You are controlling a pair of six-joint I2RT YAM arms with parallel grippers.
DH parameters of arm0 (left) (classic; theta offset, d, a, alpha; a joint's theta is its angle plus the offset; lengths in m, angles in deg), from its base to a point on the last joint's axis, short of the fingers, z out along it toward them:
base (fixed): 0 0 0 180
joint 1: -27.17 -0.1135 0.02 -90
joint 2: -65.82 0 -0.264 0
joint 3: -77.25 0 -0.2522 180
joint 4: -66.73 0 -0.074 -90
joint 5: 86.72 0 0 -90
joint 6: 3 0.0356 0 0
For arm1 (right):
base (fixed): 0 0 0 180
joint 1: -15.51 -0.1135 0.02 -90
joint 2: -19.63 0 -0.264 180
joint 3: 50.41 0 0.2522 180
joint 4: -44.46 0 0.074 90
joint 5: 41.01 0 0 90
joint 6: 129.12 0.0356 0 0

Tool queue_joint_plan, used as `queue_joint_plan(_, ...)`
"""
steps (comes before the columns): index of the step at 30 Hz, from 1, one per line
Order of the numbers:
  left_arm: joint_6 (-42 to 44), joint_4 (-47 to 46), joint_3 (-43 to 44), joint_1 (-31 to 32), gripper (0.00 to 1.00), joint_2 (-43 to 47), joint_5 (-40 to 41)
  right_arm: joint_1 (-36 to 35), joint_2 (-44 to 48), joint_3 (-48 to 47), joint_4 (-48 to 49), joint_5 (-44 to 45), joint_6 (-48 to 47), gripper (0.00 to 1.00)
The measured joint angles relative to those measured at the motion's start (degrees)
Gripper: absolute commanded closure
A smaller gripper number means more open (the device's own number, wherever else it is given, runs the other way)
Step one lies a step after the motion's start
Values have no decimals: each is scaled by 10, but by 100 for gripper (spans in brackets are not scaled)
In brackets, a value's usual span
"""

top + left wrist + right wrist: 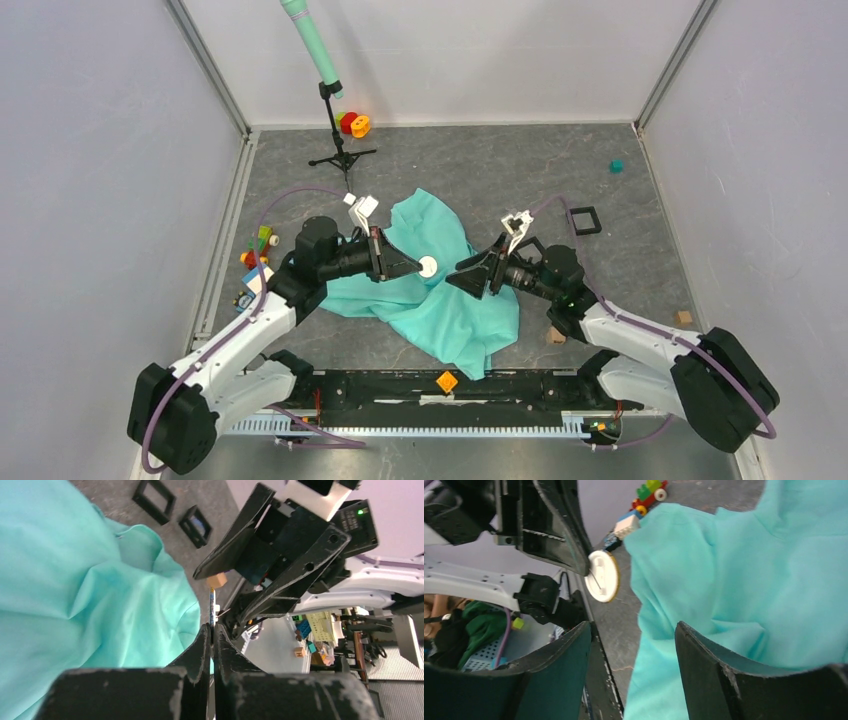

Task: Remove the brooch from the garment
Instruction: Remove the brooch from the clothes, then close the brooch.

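The turquoise garment (445,300) lies crumpled on the grey table between the two arms. The brooch (428,266) is a small white disc with a gold rim, and my left gripper (418,267) is shut on it, holding it well above the cloth. The right wrist view shows the brooch (602,576) face-on, its pin visible, with a strip of bare table between it and the garment (734,575). In the left wrist view the brooch (212,605) stands edge-on at the pinched fingertips. My right gripper (460,278) faces it, open, with nothing between its fingers (569,650).
A black stand (338,140) with a teal pole and red and orange spools (355,124) are at the back. Toy bricks (258,250) lie at the left. A black square frame (585,220), a teal cube (616,166) and wooden blocks (684,318) lie at the right.
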Motion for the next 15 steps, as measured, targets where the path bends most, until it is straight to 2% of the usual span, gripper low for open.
queue_joint_plan(5,-21,-53,-6,0,98,9,-24,-32,-38,0,84,-7,37,42)
queue_joint_plan(8,-23,-62,-9,0,98,20,-24,-41,-60,-1,123,-11,59,43)
queue_joint_plan(15,-23,-63,-10,0,98,27,-31,-47,-76,-18,163,-10,78,50)
